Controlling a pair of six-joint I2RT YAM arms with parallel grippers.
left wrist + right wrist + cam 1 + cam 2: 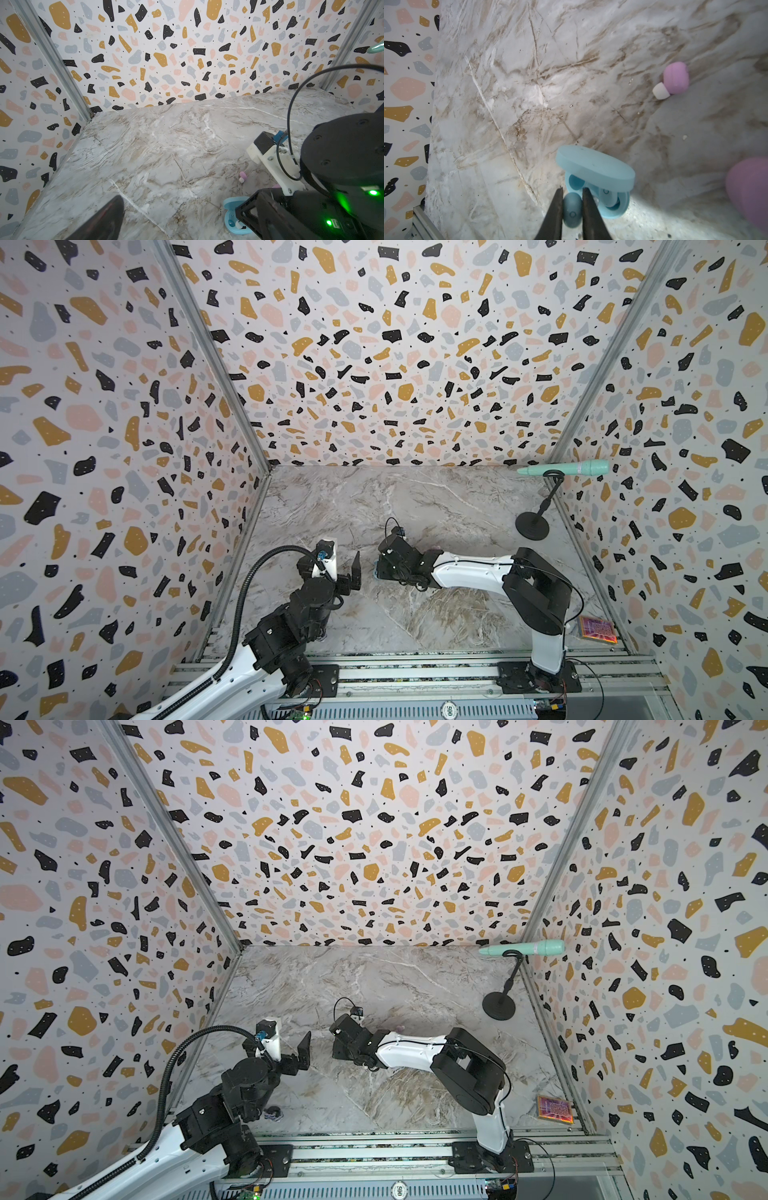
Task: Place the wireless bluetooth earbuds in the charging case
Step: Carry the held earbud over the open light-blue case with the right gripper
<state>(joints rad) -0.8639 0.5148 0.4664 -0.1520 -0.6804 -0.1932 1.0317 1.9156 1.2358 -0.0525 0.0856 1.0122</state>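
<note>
Midway through the blue pair, by the look of things: insertion of the second one in hand. Pinched between the nearly closed black fingers of the right gripper (572, 190), a tiny pale blue glossy earbud (572, 209), held just beside the rim of the oval pale blue plastic charging case (612, 211), near the middle of the grey-veined marble tabletop (529, 93). Lid (593, 170) hinged up, tilted over the base. Already seated in one well, a matching blue earbud (607, 196); beside it, what looks like an empty well (576, 181).

Farther back and well apart, lying loose on the marble, a pale pink earbud with a white tip (675, 80). Right of the blue case, blurred at the edge of the right wrist view, a rounded pink case (747, 187). No sign here of the fourth earbud.

Left gripper (351, 574) idle to the left of the blue case, spread fully wide, holding nothing.

Next, probably: shift slightly toward the vacant well, pass under the raised lid without knocking it, line up, lower, release only once seated. Little clearance under that lid; likely to squirt sideways out of so narrow a pinch if pressed off-centre.
</note>
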